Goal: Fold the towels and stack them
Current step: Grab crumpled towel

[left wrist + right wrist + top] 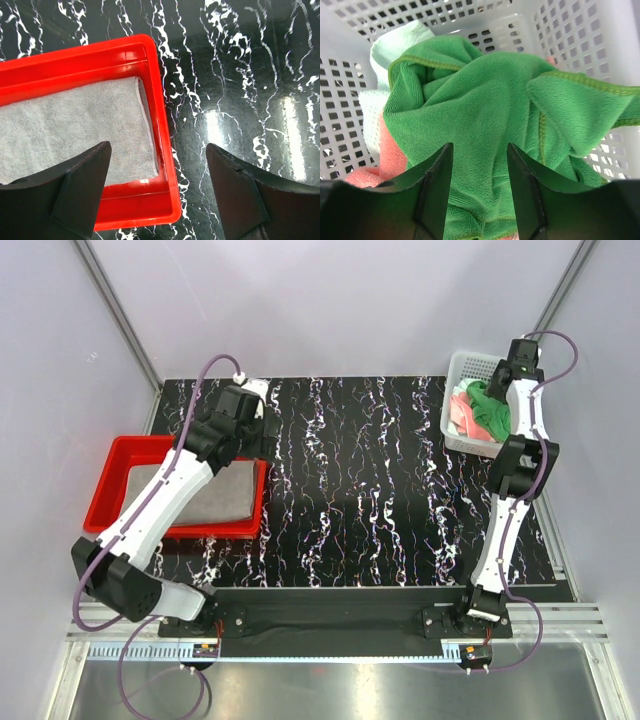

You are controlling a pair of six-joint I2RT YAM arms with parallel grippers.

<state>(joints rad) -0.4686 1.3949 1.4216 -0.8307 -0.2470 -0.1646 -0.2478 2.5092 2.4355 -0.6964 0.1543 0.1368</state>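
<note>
A bright green towel (485, 95) lies crumpled on top inside the white basket (340, 100), over a salmon-pink towel (390, 150) and a pale mint towel (395, 42). My right gripper (480, 147) is down in the basket (462, 365), half-open and closing, its fingers pressed into the green towel (488, 410) with a fold of it between them. The grey towel (75, 130) lies folded flat in the red tray (160, 100). My left gripper (157, 150) hangs open and empty above the tray's right rim.
The red tray (110, 480) sits at the table's left with the grey towel (215, 495) in it. The basket stands at the far right corner. The black marbled tabletop (350, 480) stretches between them. Grey walls enclose the table.
</note>
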